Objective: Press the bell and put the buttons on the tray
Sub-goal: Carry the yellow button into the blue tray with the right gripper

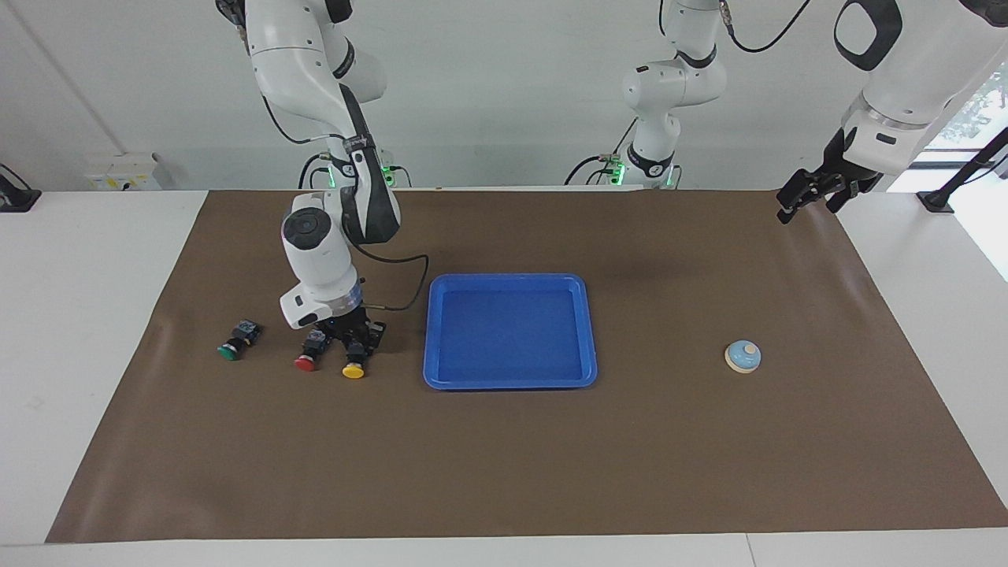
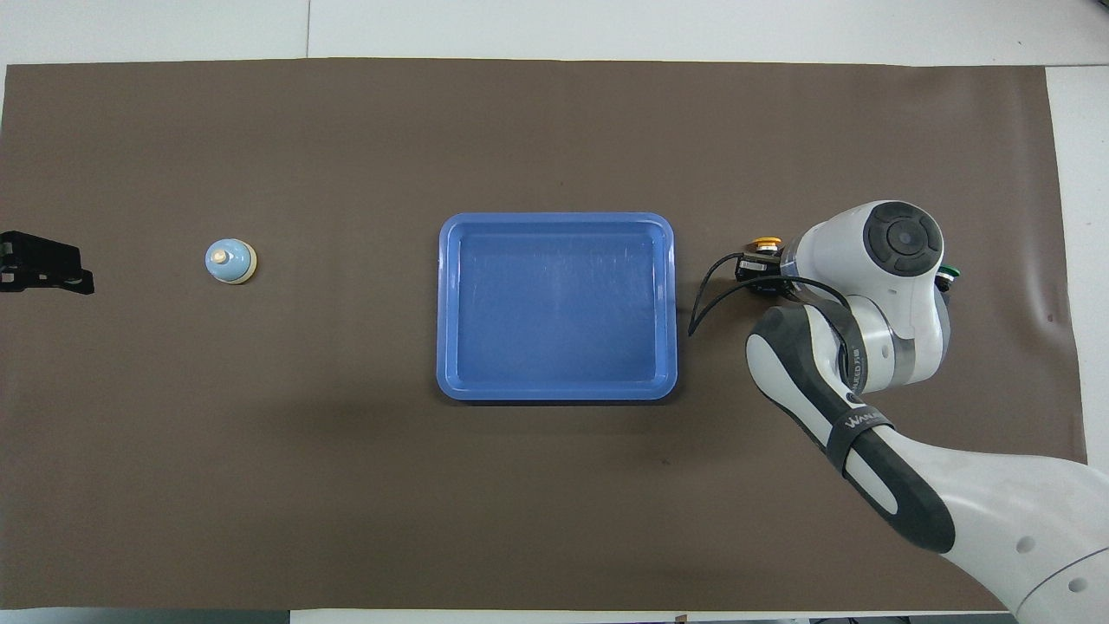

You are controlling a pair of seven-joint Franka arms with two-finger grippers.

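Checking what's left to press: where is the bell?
The bell sits on the brown mat toward the left arm's end, apart from the tray.

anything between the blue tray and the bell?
Nothing: only bare brown mat lies between the shallow bright blue plastic tray and the small light-blue dome bell, clearest in the overhead view.

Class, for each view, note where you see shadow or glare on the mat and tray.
Facing view: soft shadow on the mat beside the tray, nearer the robots; pale sheen at the mat's ends. Overhead view: faint glare streaks on the tray floor; dark shadow along its near rim.
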